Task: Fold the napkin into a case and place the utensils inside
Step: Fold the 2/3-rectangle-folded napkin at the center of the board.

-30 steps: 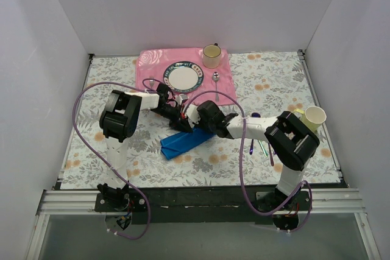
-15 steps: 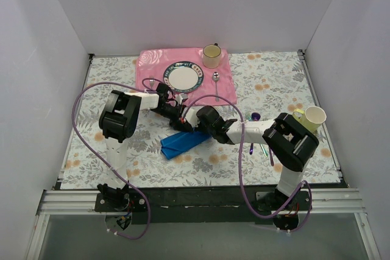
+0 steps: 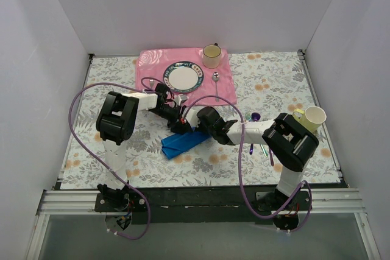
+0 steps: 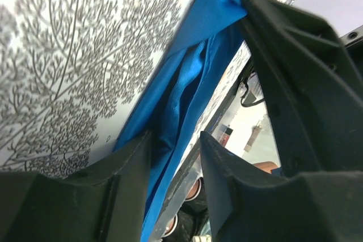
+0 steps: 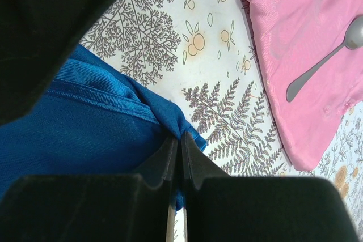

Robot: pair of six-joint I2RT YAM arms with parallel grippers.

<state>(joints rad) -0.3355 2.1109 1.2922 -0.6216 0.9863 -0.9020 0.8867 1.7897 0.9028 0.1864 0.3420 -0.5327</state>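
Note:
The blue napkin (image 3: 183, 142) lies folded into a narrow strip on the flowered table, between the two arms. My left gripper (image 3: 181, 127) hovers at the strip's far end. In the left wrist view its jaws stand apart over the napkin (image 4: 193, 77), whose folds run through the gap along the left finger (image 4: 127, 165). My right gripper (image 3: 197, 128) is at the same end, shut on a corner of the napkin (image 5: 85, 117), with its pads (image 5: 173, 151) pinching the hem. The iridescent utensils (image 3: 251, 147) lie on the table beside the right arm, partly hidden by it.
The pink placemat (image 3: 186, 74) at the back holds a plate (image 3: 184, 77), a cup (image 3: 211, 56) and a silver spoon (image 3: 216, 83). In the right wrist view the placemat (image 5: 295, 43) and the silver spoon (image 5: 323, 66) lie just beyond the napkin. A yellow cup (image 3: 314, 117) stands at the right.
The left gripper's jaws have parted and let go of the napkin's end. The right gripper closed on the napkin's corner.

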